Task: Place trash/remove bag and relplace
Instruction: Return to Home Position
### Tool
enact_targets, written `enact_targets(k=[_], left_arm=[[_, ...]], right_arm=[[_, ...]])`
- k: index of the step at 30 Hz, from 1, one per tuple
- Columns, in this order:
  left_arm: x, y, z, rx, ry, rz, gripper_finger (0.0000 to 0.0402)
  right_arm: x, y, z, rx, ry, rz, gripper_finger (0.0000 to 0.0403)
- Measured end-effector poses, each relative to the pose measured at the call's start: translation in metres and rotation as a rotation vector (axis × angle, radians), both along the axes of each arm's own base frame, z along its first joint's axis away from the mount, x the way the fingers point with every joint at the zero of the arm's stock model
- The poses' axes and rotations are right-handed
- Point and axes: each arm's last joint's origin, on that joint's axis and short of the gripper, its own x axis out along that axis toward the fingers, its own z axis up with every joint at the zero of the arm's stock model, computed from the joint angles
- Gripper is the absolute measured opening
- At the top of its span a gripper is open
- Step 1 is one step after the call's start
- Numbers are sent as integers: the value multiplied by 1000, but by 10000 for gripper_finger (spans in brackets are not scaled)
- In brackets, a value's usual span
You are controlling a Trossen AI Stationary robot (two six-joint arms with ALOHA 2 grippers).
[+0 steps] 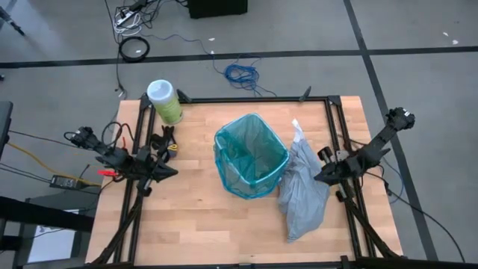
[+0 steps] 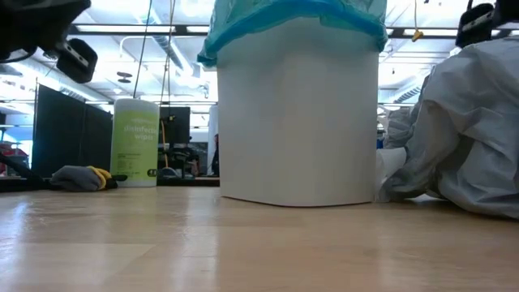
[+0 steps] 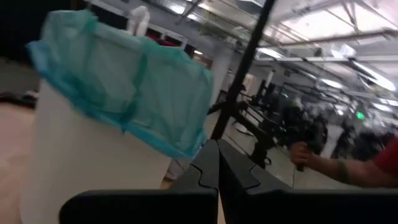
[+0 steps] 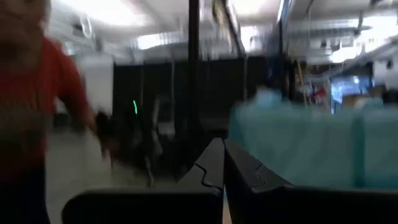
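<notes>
The wooden table [image 1: 194,224] fills the middle and lower part of the high view. At its centre stands the white bin [image 2: 300,130], lined with a teal-green translucent bag [image 1: 250,153] whose edge is folded down over the rim all the way round.

Just right of the bin, touching its side, the pale grey-white bag [image 1: 305,194] lies slumped on the wood, its knotted neck pointing toward the top of the frame and its bulging body running down toward the lower right. The trash itself cannot be made out, and the bag's skin is too cloudy to tell what fills it.

The left gripper [image 1: 170,171] hangs over the table's left edge, well apart from the bin; in its wrist view the two fingers [image 3: 208,171] are pressed together on nothing. The right gripper [image 1: 319,178] sits at the table's right edge, just beside the grey bag, also clenched and empty, its fingers [image 4: 239,171] meeting.

A green wipes canister [image 1: 164,101] stands upright at the table's upper-left corner. In the low view a small grey and yellow bundle [image 2: 79,177] lies left of it. A person in a red sleeve [image 3: 385,165] shows beyond the table in the left wrist view.
</notes>
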Motion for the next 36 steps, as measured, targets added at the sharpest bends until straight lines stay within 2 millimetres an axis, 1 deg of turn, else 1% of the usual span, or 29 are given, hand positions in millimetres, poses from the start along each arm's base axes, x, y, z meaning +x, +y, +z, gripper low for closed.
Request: enact_targets(k=[3,6,9,12,16,20,23,29,36], left_arm=[[0,-1,-1,63,-1,-37,3],[0,-2,-4,94,54,-61,3],[1,-3,-11,118,113,-68,3],[1,-3,-12,116,125,-81,3],[1,-4,-19,146,193,-96,3],[1,-2,-19,142,193,-33,3],[1,-2,-22,156,222,-47,3],[1,-2,-22,186,219,-47,3],[1,-2,-22,174,226,-43,4]], right_arm=[[5,1,-10,-57,88,-25,0],[8,1,-19,-89,174,-65,0],[11,-3,-25,-43,251,-182,0],[12,-5,-27,2,278,-260,0],[12,-5,-26,-24,267,-250,0],[12,-4,-26,-5,269,-243,0],[12,-4,-28,-14,282,-244,0],[12,-4,-33,59,337,-223,0],[12,-4,-33,-10,330,-238,1]])
